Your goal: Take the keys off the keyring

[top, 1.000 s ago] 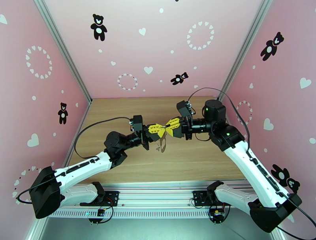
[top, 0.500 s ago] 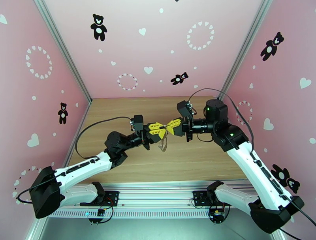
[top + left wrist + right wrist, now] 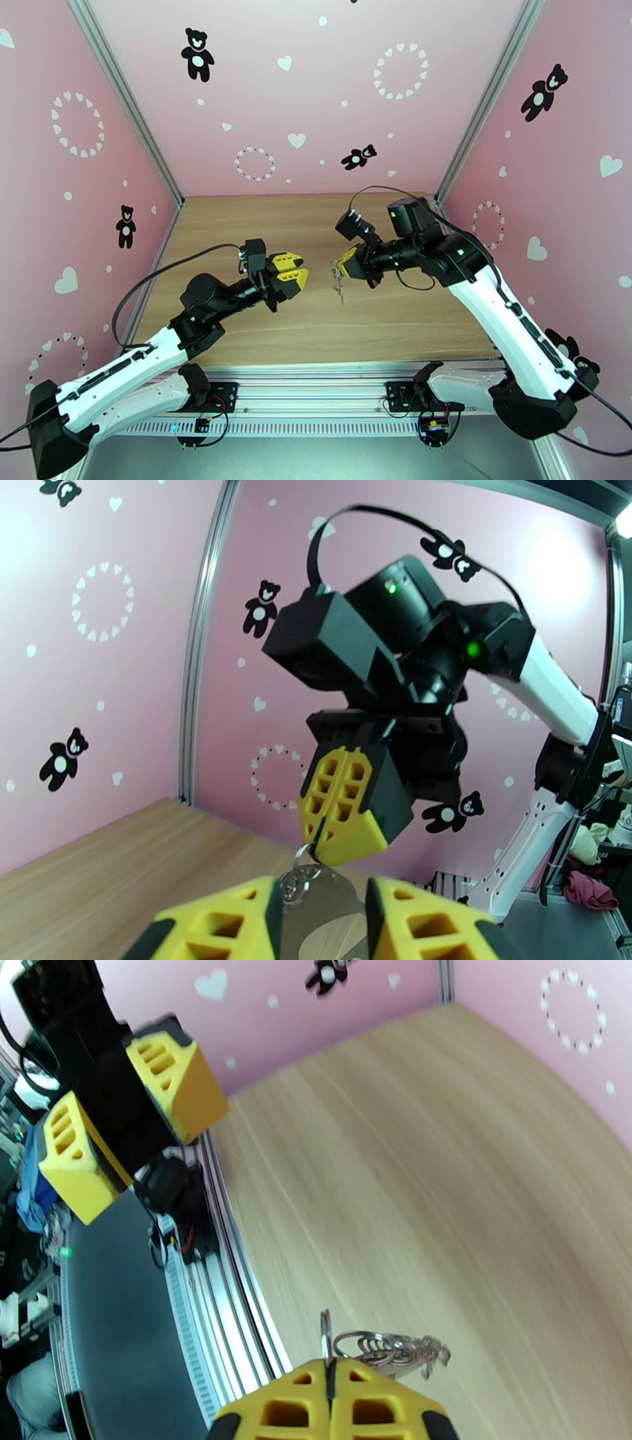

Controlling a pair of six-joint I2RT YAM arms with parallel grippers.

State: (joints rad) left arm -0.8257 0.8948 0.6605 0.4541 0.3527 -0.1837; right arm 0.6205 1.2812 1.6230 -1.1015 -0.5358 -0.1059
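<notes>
- Two arm bases sit at the near edge of the table (image 3: 395, 316), nearer than the keyring (image 3: 338, 279) and to either side of it.
- Left hand (image 3: 304, 266) hangs left of the keyring and clear of it. Its yellow fingers (image 3: 225, 922) are spread, with nothing between them.
- From the left wrist, the keyring (image 3: 299, 879) shows through the gap between those fingers, dangling above the wood.
- Right hand (image 3: 340, 265) is just above and to the right of the keyring. Its yellow fingers (image 3: 371, 1406) are pressed together, pinching one thin ring of the keyring (image 3: 325, 1343) at their tips.
- Below that pinch the keyring hangs free over the table, not touching it.
- Several small metal loops bunch beside the pinched ring. The keys (image 3: 417, 1353) are somewhere in this blurred bunch and cannot be told apart.
- Bare wood runs on behind the keyring.
- Pink walls (image 3: 316, 95) with black bears and white hearts stand farthest behind the keyring.
</notes>
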